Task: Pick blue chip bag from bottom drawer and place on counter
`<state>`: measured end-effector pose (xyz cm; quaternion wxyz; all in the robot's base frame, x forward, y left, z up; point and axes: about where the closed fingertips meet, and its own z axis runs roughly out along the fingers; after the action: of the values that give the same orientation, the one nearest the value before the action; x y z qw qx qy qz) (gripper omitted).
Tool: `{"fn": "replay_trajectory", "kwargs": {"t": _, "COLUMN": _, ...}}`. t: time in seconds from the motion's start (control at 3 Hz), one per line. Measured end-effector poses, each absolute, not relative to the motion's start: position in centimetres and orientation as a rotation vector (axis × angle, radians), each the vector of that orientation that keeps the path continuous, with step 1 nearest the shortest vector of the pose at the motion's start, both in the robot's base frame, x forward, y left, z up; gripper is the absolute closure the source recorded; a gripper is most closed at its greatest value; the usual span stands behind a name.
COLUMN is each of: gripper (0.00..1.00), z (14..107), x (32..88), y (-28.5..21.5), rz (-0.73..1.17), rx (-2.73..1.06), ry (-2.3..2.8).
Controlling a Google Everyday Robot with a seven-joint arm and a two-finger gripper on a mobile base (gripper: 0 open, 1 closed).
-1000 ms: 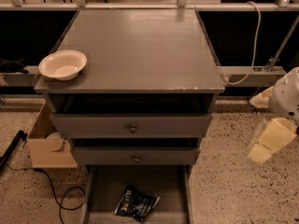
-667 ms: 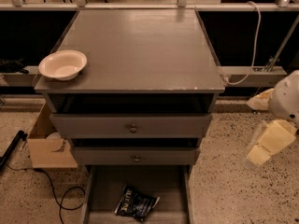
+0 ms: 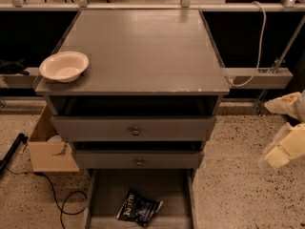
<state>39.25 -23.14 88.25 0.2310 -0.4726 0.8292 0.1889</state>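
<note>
My gripper [image 3: 280, 150], opening I cannot tell, hangs off the counter's [image 3: 143, 46] front-right corner; blue chip bag [image 3: 138, 208] lies in bottom drawer [image 3: 107, 192].

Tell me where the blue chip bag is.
In the camera view, the blue chip bag lies in the open bottom drawer, bottom centre; the gripper hangs off to the right.

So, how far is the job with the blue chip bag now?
Done: the bottom drawer stands open. In hand: no grasp yet; the pincer hangs at the right, apart from the drawer. Left: the blue chip bag lies on the drawer floor; grasping, lifting, placing on the counter.
</note>
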Motion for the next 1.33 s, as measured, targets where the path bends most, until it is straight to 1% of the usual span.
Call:
{"fn": "replay_trajectory", "kwargs": {"t": 0.67, "gripper": 0.00, "z": 83.0, "x": 40.4, "y": -24.8, "rz": 0.661, "rx": -1.091, "ry": 2.332}}
{"fn": "replay_trajectory", "kwargs": {"t": 1.0, "gripper": 0.00, "z": 80.9, "x": 39.9, "y": -24.7, "rz": 0.674, "rx": -0.973, "ry": 2.337}}
{"fn": "replay_trajectory", "kwargs": {"t": 1.33, "gripper": 0.00, "z": 78.6, "x": 39.0, "y": -23.7, "rz": 0.617, "rx": -0.896, "ry": 2.368}}
